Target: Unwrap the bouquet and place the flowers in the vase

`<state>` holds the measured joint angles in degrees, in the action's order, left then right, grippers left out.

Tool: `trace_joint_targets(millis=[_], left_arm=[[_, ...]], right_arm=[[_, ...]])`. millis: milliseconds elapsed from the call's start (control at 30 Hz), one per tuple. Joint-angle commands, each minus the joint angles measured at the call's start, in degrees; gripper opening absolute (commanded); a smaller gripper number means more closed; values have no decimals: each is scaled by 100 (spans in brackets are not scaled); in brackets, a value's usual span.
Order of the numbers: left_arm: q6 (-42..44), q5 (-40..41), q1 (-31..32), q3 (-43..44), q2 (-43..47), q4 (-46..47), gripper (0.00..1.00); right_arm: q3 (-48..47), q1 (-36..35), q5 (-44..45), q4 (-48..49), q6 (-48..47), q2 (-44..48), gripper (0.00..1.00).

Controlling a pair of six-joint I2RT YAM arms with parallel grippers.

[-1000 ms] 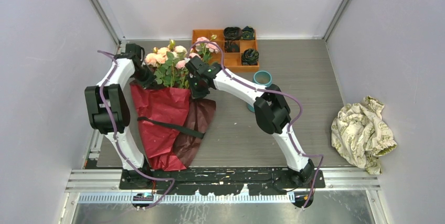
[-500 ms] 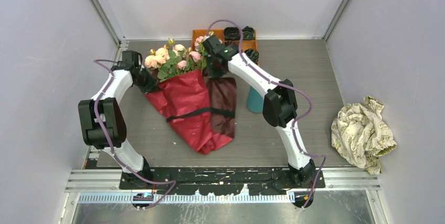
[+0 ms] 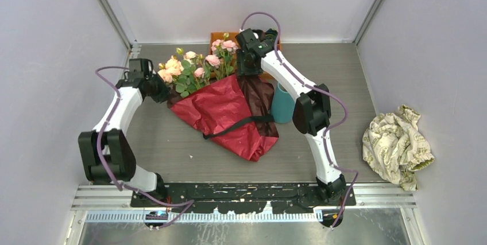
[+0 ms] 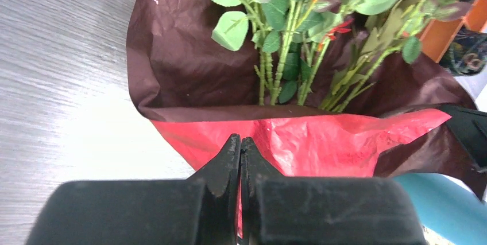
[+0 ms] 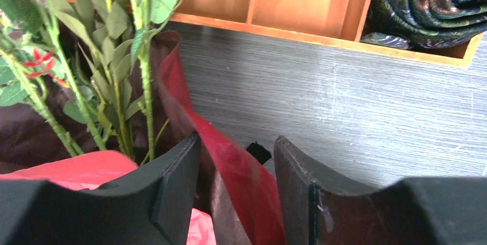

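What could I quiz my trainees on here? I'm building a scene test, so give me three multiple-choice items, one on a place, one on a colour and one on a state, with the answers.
1. Where does the vase stand?
A. Inside the orange tray
B. Just right of the bouquet
C. On the beige cloth

2. What colour is the ribbon around the wrapping paper?
A. White
B. Black
C. Gold

3. How is the left hand?
A. Wide open above the roses
B. Out of every view
C. Shut on the wrapping paper's edge

Answers:
1 B: the top view shows it beside the paper's right side.
2 B: a black band crosses the red paper.
3 C: the left wrist view shows its fingers pressed together over the red edge.
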<state>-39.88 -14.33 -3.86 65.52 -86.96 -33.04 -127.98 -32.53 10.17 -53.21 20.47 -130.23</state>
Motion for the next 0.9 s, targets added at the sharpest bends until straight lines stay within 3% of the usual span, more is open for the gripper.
trace_joint_targets(millis=[0, 100, 200, 267, 433, 667, 867], left_arm=[[139, 349, 2, -2, 844, -209, 0], [209, 668, 6, 99, 1279, -630, 0], [281, 989, 0, 199, 1757, -990, 0], [308, 1245, 4, 260, 2065, -1224, 0], [374, 1389, 3, 344, 2575, -1574, 0], [337, 1317, 2, 313, 2631, -1647, 0], [329, 1281, 0, 217, 2627, -1676, 0]], right_arm=[[145, -180, 0, 479, -128, 926, 56], [381, -276, -58, 574, -114, 1355, 62], [841, -372, -98, 775, -69, 1949, 82], [1292, -421, -272, 1013, -17, 2339, 87], [2334, -501, -805, 1331, 124, 2935, 86], [3558, -544, -1492, 1949, 387, 2780, 81], [3315, -548, -1417, 2007, 344, 2108, 83]])
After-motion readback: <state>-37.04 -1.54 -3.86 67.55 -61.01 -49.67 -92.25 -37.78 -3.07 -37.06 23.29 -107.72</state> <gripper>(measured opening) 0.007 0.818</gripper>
